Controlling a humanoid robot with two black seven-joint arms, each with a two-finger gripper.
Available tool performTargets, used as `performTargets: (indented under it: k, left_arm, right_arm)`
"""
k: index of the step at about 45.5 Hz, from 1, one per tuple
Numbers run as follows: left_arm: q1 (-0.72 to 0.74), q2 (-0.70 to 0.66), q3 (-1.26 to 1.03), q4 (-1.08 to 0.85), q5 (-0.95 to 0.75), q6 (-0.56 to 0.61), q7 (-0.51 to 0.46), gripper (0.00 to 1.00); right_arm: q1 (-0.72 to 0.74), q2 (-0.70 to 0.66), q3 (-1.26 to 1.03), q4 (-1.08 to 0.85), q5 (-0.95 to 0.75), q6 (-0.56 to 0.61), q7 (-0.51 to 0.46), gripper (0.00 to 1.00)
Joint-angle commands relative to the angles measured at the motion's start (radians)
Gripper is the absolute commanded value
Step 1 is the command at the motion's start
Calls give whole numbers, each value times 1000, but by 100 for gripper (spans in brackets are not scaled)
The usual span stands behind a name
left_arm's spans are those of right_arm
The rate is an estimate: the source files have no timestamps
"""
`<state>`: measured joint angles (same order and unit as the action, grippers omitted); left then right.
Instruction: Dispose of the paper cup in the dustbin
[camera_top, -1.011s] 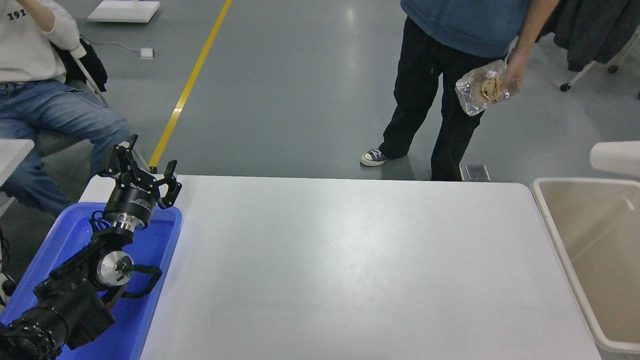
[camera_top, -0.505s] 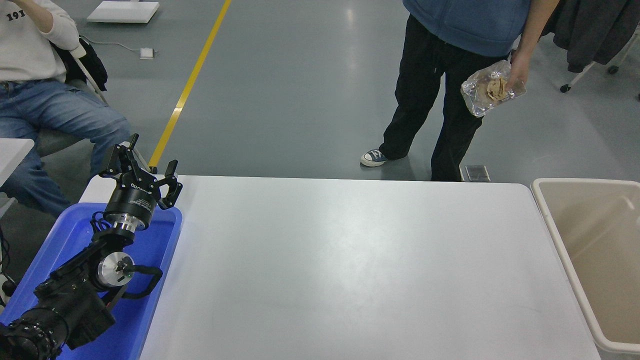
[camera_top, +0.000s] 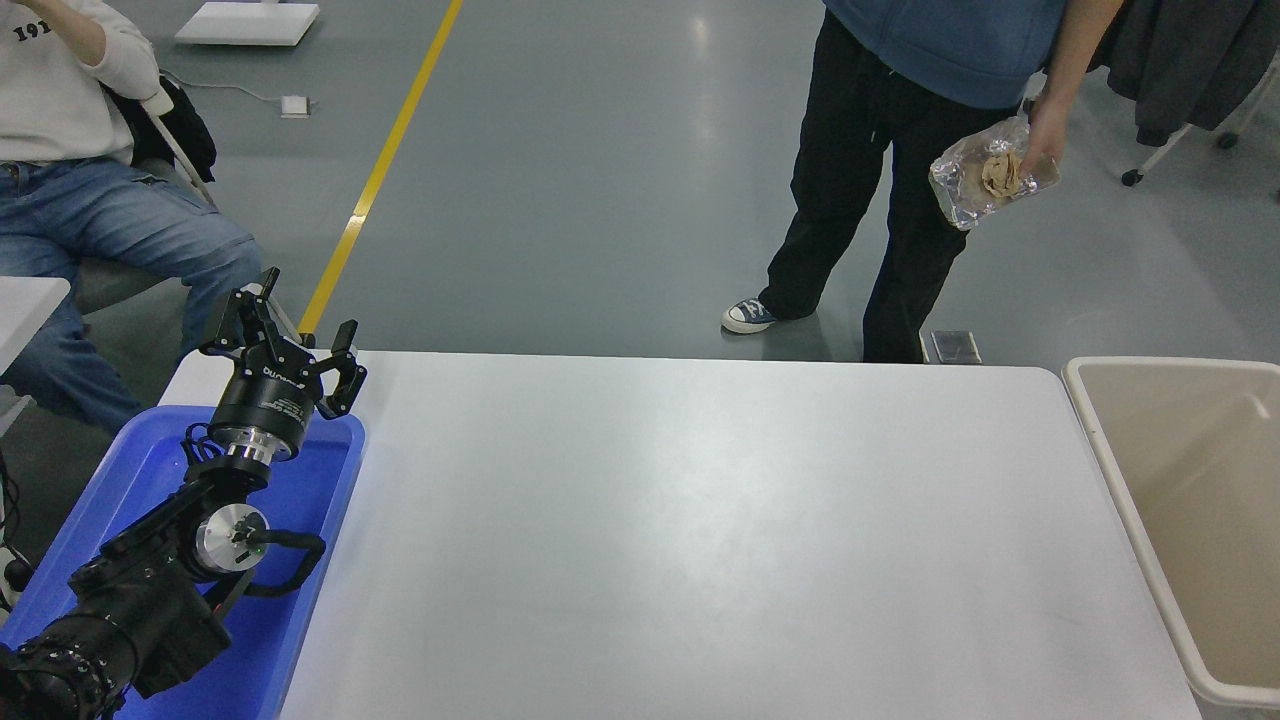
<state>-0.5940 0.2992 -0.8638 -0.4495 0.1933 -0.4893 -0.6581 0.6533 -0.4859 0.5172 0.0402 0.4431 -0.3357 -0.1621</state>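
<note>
One left gripper, fingers spread wide and holding nothing, hangs over the far end of one blue tray at the table's left edge. One beige dustbin stands against the right edge. Two people are beyond the far edge; the standing person's hand holds one clear bag.

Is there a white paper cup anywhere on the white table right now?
No, the white table shows only bare surface between the bright blue shallow tray and the large beige plastic dustbin.
</note>
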Motion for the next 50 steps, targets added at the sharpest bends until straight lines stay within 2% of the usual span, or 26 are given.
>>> performTargets:
  k: [1,19,20,21,22,23,27,41,42,45,50]
  left_arm:
    - [0,0,0,0,0,0,0,100]
    - [0,0,-1,0,0,0,0,100]
    - [0,0,0,0,0,0,0,100]
    - [0,0,0,0,0,0,0,100]
    - [0,0,0,0,0,0,0,100]
    - [0,0,0,0,0,0,0,100]
    - [0,1,-1,0,0,0,0,100]
    - [0,1,-1,0,0,0,0,100]
    - [0,1,-1,0,0,0,0,100]
    - [0,1,-1,0,0,0,0,100]
    - [0,1,-1,0,0,0,0,100]
  right_arm:
    - [14,43,26,-3,6,-40,-4,0]
    - [5,50,20,-3,2,179,4,0]
    - [3,50,17,-3,-4,199,4,11]
    - [3,49,12,-5,-4,217,4,29]
    - [2,46,12,-5,-6,234,4,59]
    - [0,43,11,-3,-7,254,4,98]
    - [-1,27,0,-5,-11,322,0,100]
    - [-3,23,-9,3,-55,374,1,100]
    - [-4,21,-9,4,-61,394,3,100]
    - [-6,9,-3,-5,-70,553,7,100]
    - [-3,-37,17,-3,-70,710,16,100]
